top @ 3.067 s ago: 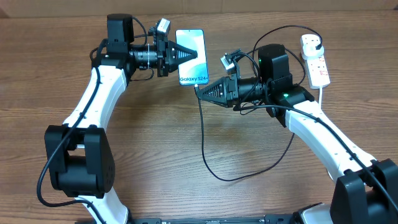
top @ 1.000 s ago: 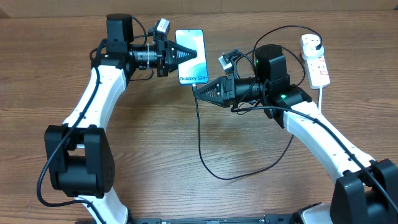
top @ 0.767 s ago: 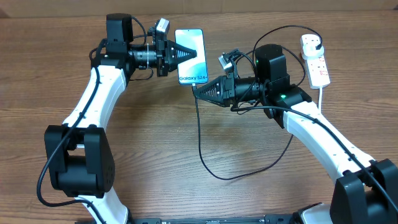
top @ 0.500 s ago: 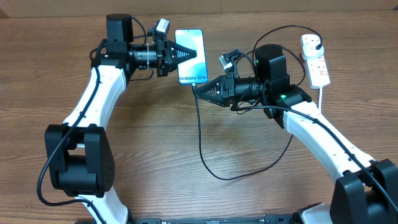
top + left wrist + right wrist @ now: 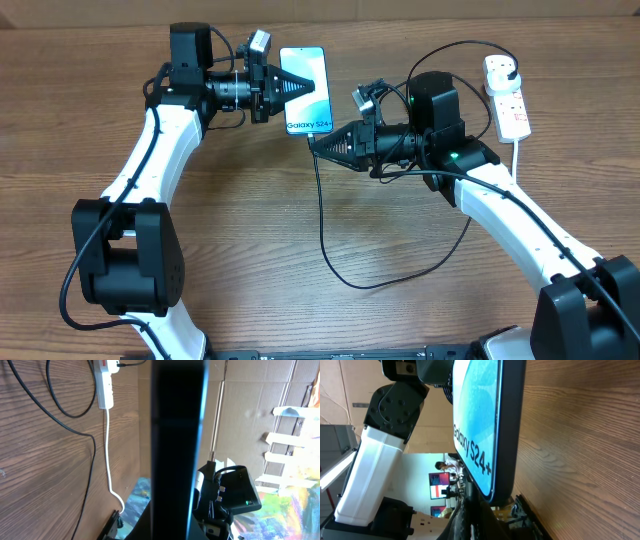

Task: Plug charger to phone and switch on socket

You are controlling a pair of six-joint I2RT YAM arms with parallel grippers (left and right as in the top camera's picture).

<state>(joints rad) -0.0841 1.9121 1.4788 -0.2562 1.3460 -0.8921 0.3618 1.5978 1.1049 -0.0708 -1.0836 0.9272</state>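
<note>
Phone (image 5: 312, 110) is held up over the far middle of the worktop (image 5: 250, 230), screen up, showing a blue-teal picture and the words "Galaxy S24+" at its near end. The left gripper (image 5: 308, 88) reaches in from the left and is clamped on the phone's left side, its tips lying over the screen. In the left wrist view the phone (image 5: 177, 435) shows edge-on as a dark band straight down the middle. The phone is raised well clear of the wood.

The right gripper (image 5: 318, 145) comes in from the right with its tips at the phone's near edge. It is closed on the small end of the charger (image 5: 322, 220). The right wrist view shows the phone (image 5: 480, 425) very close, but the connector and the port are too dark to tell whether they have met.

From the right gripper the thin black cable runs toward the near side, loops right, then climbs under the right arm. It curls behind that arm to the socket (image 5: 508, 100) at the far right, where its black plug sits in the far end. A thick white cord (image 5: 108, 450) leaves the socket's near end. The switch's position is too small to tell.
</note>
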